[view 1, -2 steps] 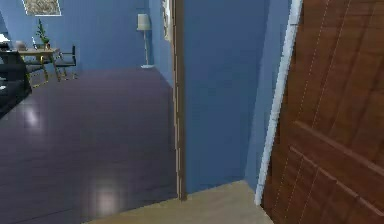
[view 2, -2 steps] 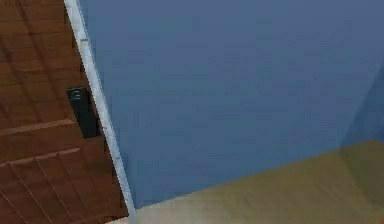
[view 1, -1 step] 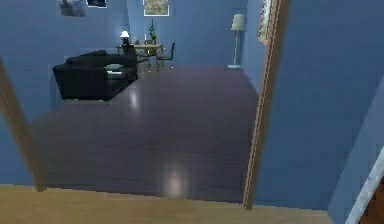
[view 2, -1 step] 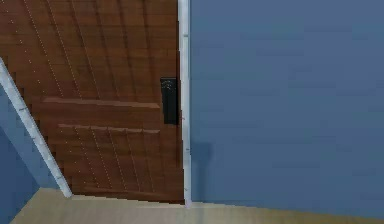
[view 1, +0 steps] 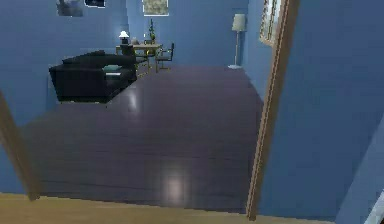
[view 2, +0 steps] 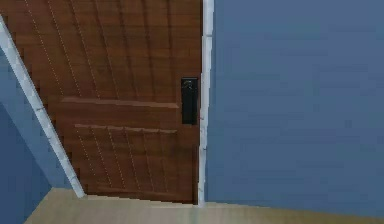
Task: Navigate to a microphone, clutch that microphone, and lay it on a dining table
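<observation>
Through a wooden doorway (view 1: 270,110) I look into a blue-walled room with a dark glossy floor (view 1: 170,130). At the far end stands a small dining table (view 1: 146,48) with dark chairs (view 1: 165,55) around it and small items on top, too small to name. A black sofa (view 1: 92,75) sits at the forward view's left, in front of the table.
A white floor lamp (view 1: 238,30) stands in the far right corner. A brown wooden door (view 2: 120,100) with a dark handle plate (view 2: 189,101) and white frame is close in the arm side view, beside a blue wall (view 2: 300,100). Light wood floor (view 1: 100,210) lies underfoot.
</observation>
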